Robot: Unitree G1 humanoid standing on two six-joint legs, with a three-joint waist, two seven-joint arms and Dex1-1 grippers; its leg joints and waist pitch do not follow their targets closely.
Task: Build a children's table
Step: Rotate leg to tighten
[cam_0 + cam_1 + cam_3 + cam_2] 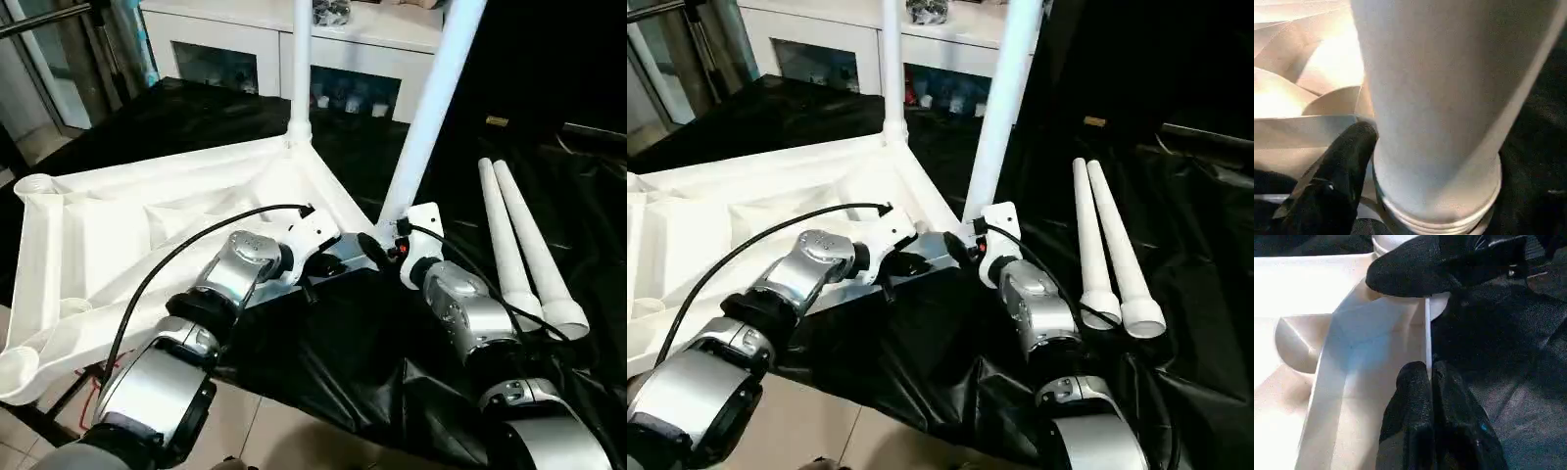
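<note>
The children's table top (pixel 118 225) lies upside down on black cloth, ribbed underside up. One white leg (pixel 301 69) stands upright in the far corner socket. A second leg (pixel 431 117) rises, leaning a little, from the near right corner socket. My right gripper (pixel 384 247) is partly open at the base of the second leg, with one black finger (pixel 1342 166) pressed against its side. My left gripper (pixel 1427 369) is shut on the thin rim of the table top, just beside that corner. Two more legs (pixel 519 245) lie side by side on the cloth to the right.
A white cabinet (pixel 225 49) with glass-fronted compartments stands behind the table. The black cloth (pixel 323 343) hangs over the near edge of the support, with tiled floor below. The near left corner of the table top overhangs that edge.
</note>
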